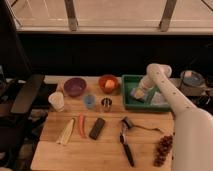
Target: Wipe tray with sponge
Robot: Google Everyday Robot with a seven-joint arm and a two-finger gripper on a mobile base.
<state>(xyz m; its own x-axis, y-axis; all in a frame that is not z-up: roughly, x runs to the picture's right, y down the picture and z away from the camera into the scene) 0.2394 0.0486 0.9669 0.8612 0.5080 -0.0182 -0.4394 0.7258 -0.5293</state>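
The green tray stands at the back right of the wooden table. My white arm comes in from the lower right and bends down into it. The gripper is low in the tray's left half, pressed towards the floor. Its fingers are shut on the sponge, a small pale block showing at the fingertips against the tray floor. A pale patch lies on the tray floor to the right of the arm; I cannot tell what it is.
Left of the tray stand an orange bowl, a purple bowl, a white cup, a blue cup and a small metal cup. Nearer lie a carrot, a black block, a black-handled tool and grapes.
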